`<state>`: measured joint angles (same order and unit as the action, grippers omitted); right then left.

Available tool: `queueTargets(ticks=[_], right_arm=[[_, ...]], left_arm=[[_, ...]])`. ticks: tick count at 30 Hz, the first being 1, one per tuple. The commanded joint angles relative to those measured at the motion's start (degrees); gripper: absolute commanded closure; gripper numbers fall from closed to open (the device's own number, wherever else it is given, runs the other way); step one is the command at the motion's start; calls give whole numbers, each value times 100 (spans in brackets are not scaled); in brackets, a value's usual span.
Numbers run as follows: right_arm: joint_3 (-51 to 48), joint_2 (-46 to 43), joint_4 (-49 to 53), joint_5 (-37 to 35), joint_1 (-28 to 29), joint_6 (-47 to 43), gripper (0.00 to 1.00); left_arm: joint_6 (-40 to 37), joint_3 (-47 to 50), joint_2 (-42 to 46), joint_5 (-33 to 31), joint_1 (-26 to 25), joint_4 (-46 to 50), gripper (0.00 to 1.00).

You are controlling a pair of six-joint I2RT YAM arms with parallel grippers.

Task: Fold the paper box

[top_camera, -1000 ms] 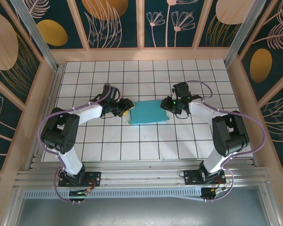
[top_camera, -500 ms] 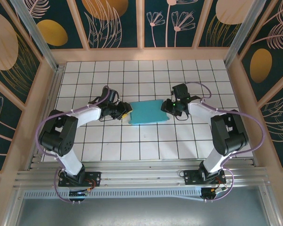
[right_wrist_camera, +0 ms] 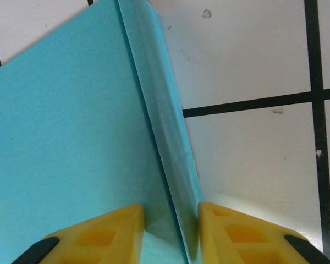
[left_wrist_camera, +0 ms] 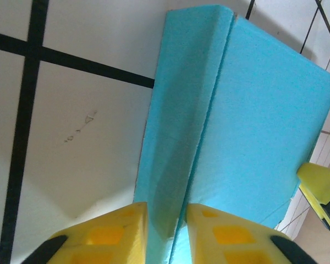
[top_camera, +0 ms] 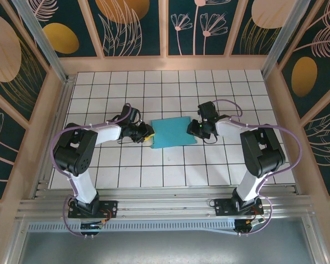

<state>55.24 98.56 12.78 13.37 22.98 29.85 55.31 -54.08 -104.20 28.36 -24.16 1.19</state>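
Left hand [left_wrist_camera: 168,214] is straddling the raised left edge of the box [left_wrist_camera: 264,126], fingers narrowly apart; whether it is pinching, I cannot tell. Right hand [right_wrist_camera: 170,214] is straddling the right edge likewise. The box is lying flat mid-worktop [top_camera: 154,93], between both hands.

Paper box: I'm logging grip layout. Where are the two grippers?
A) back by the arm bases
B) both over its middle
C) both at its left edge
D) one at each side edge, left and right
D: the left gripper sits at the left edge of the paper box, the right gripper at its right edge, each straddling a raised flap.
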Motion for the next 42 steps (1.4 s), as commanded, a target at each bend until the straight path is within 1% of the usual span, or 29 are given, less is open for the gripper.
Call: queueTargets(ticks=[1, 2, 3, 6, 8, 10, 13, 15, 17, 19, 20, 21, 23, 24, 25, 26, 27, 29, 30, 34, 36, 42], right_arm=[[77, -258, 230, -254, 57, -111, 65], [76, -366, 217, -325, 50, -111, 62], [74, -426, 217, -379, 42, -111, 61], [-31, -485, 77, -429, 38, -153, 58], [-96, -327, -20, -240, 38, -172, 59], [-148, -97, -141, 8, 53, -118, 60], [-293, 157, -424, 177, 125, -27, 64], [-288, 273, -436, 239, 155, -5, 66], [-260, 271, -425, 280, 167, 6, 67], [-249, 182, -446, 332, 147, 21, 69], [-246, 141, -460, 333, 135, 21, 70], [-244, 120, -483, 327, 121, 21, 71], [-250, 136, -494, 300, 78, 5, 74], [-268, 174, -519, 298, 43, 4, 75], [-282, 198, -537, 326, 11, 11, 75], [-308, 229, -583, 397, -55, 28, 76], [-353, 254, -688, 524, -131, 52, 76], [-487, 312, -951, 878, -302, 100, 76], [-537, 356, -1079, 1036, -384, 87, 76], [-641, 555, -1322, 1544, -609, -14, 76], [-718, 642, -1502, 1835, -717, -1, 76], [-914, 711, -2047, 2475, -978, -5, 77]], left_arm=[[-112, -66, 75, -99, -36, 193, 64], [-116, -106, 132, -131, -36, 212, 59], [-121, -128, 165, -129, -36, 223, 57], [-127, -129, 196, -56, -36, 159, 55], [-122, -95, 156, -37, -36, 89, 55], [-84, -29, 95, -23, -34, -9, 56], [28, 135, -15, 42, -36, -261, 64], [100, 242, -57, 177, -36, -431, 67], [37, 223, -25, 245, -36, -372, 68], [-158, 36, 134, -7, -27, -22, 67], [-237, -72, 212, -148, -23, 128, 65], [-310, -129, 315, -285, -6, 261, 60], [-337, -330, 490, -471, 57, 338, 44], [-330, -337, 564, -514, 113, 301, 34], [-305, -314, 569, -534, 164, 258, 28], [-286, -282, 775, -540, 260, 208, 22], [-268, -230, 825, -536, 344, 145, 17], [-211, -126, 866, -474, 506, 15, 12], [-179, 2, 856, -345, 575, -113, 11], [-120, 116, 639, 379, 629, -750, 6], [-65, 170, 369, 758, 629, -1090, 5], [-91, 176, -77, 1380, 622, -1535, 4]])
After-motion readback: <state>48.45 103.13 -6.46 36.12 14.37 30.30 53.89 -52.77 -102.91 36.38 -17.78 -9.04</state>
